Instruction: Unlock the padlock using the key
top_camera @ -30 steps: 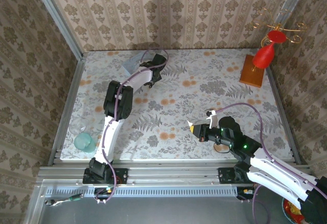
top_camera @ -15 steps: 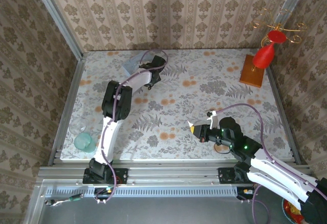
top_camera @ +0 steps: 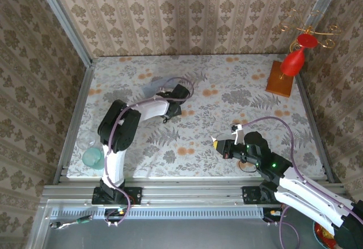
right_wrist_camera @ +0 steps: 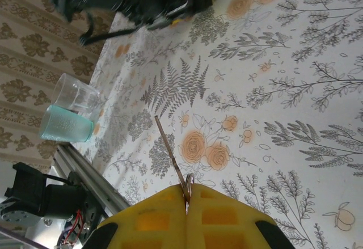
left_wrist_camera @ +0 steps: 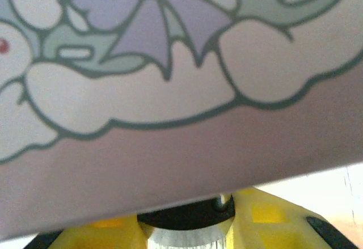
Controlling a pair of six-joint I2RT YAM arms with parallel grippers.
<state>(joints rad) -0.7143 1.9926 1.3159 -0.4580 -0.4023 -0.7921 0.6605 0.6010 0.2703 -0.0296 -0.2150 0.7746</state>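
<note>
The key [right_wrist_camera: 170, 152] is clamped between the yellow pads of the right claw [right_wrist_camera: 186, 195]. Its blade projects beyond the tips, above the flowered worktop [top_camera: 249, 90] near the front edge. The padlock is in the left claw. The left claw [left_wrist_camera: 184, 218] sits left of centre on the worktop, hard against the pictured lid of a tin [left_wrist_camera: 170, 135]. A blue-tinted cup [right_wrist_camera: 71, 115] stands at the front left corner.

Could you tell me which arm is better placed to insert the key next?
Right: the right gripper is shut on the key, blade pointing ahead; the left gripper holds the padlock.
</note>
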